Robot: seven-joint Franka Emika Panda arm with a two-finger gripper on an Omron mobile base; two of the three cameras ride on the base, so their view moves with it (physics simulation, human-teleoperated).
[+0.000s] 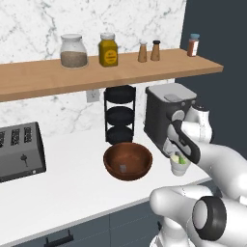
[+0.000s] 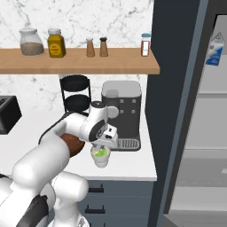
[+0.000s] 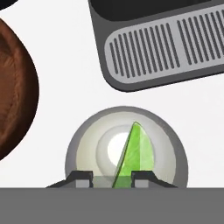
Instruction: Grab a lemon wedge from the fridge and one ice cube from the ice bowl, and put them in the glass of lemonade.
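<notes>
2 dark fingertips [image 3: 81, 178] of your gripper [image 3: 112, 180] sit nearly together, pinching an ice cube above the lemon wedge [image 3: 135, 153], which is already in the glass of lemonade [image 3: 85, 144]. You can see that glass on the white counter [image 1: 72, 183], just in front of the coffee machine [image 2: 122, 113] and beside the ice bowl [image 1: 128, 160], where 1 ice cube [image 1: 124, 168] rests inside. Off to your right, the fridge [image 2: 177, 111] stands open with a carton [image 2: 216, 46] on its shelf.
</notes>
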